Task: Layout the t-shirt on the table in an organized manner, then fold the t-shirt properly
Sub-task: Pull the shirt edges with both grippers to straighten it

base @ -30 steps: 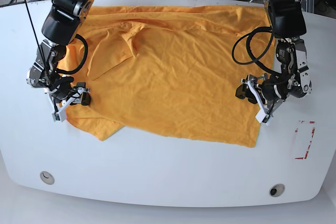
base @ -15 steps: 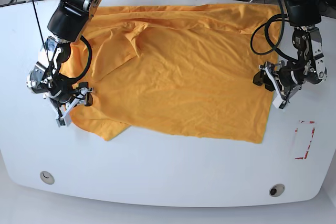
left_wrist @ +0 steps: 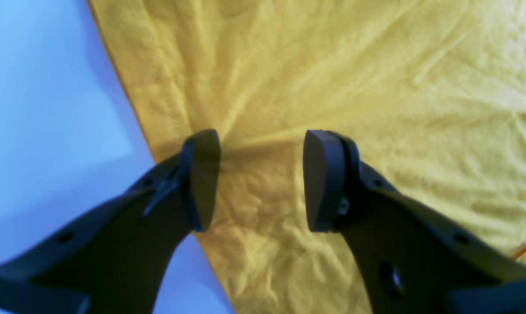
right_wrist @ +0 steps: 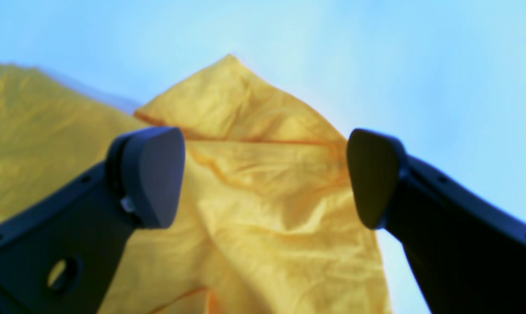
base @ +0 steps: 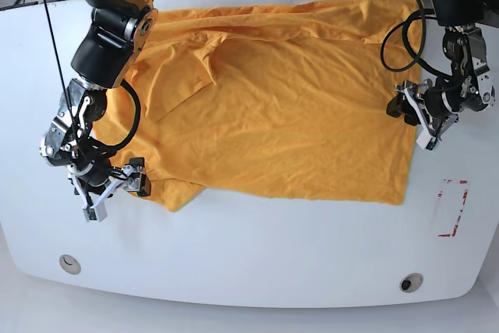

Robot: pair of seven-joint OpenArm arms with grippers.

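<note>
One t-shirt is spread wrinkled across the table; no print can be made out, and its far hem is partly hidden by arms. Two grippers are seen: left gripper and right gripper, both parted, nothing clamped.

t-shirt script unseen, perhaps face-down, right pincer view blurred
</note>
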